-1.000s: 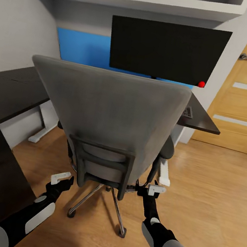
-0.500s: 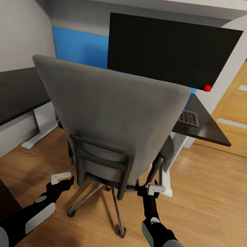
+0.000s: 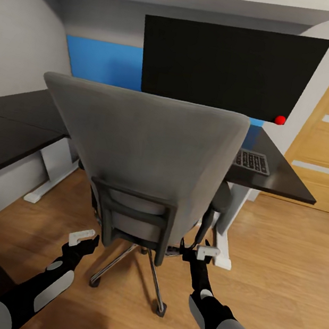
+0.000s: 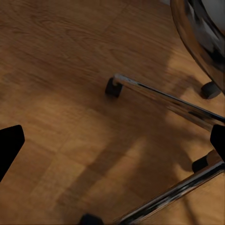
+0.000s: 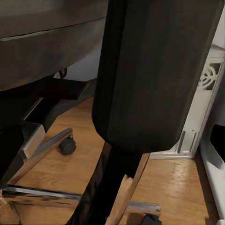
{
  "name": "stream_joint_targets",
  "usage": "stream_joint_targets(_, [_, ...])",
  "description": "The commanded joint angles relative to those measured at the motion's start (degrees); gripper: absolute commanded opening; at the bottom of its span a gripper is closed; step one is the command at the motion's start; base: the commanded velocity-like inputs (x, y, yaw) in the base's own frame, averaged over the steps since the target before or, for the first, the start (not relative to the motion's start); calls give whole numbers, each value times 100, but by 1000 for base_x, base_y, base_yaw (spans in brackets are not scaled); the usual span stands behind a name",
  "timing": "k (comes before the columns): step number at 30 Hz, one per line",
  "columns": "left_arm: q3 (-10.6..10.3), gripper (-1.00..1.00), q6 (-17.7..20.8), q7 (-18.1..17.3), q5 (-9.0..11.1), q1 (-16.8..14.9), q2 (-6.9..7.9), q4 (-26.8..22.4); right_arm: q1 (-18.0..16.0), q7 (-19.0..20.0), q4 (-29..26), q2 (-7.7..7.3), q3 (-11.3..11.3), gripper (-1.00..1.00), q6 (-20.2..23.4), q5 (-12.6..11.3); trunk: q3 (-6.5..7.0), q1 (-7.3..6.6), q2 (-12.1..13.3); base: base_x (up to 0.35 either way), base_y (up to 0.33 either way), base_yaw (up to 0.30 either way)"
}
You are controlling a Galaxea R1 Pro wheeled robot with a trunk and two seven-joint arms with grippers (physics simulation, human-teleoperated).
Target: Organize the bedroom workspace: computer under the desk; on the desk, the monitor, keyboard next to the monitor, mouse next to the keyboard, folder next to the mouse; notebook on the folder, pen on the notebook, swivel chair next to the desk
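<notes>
The left gripper (image 3: 82, 237) is hanging low behind the swivel chair (image 3: 144, 155), its fingers (image 4: 9, 145) standing wide apart and gripping nothing; past the fingertips the chair's chrome legs (image 4: 164, 101) are spreading over the wooden floor (image 3: 275, 270). The chair's grey back is standing directly ahead of both sets of fingers, and beyond it the black counter (image 3: 15, 122) is running along the wall, carrying the monitor (image 3: 230, 68) with the keyboard (image 3: 252, 161) lying beside its base. The right gripper (image 3: 204, 251) is reaching beside the chair's black armrest (image 5: 150, 75), which is looming just ahead of its fingers; whether they are closing on anything, I cannot tell.
</notes>
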Motion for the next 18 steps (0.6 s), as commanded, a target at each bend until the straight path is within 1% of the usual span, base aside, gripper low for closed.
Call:
stream_joint_targets(1, [-53,100,-41,34,57,-9,8,-4,-2,-8,51,-3,81,100,35,-92,-6,1,-1,71,0,0])
stream_joint_targets(8, [-54,100,-40,35,61,-9,8,-2,-2,-13,51,-3,81,100,27,-92,-6,1,-1,5,0,0])
stream_joint_targets(12, [-58,100,-40,33,62,-9,3,-2,-2,-15,49,-10,81,100,26,-92,-6,1,-1,-265,0,0])
stream_joint_targets(13, [-56,100,-40,34,62,-9,-19,-2,-2,-14,50,-11,81,100,26,-92,-6,1,-1,-214,0,0])
stream_joint_targets(15, [-55,100,-44,34,64,-9,-69,0,-2,-13,51,-11,81,100,26,-92,-6,1,-1,-112,0,0])
stream_joint_targets(18, [-54,100,-47,35,66,-9,-91,4,-2,-12,51,-11,81,100,26,-92,-6,1,-1,-46,0,0])
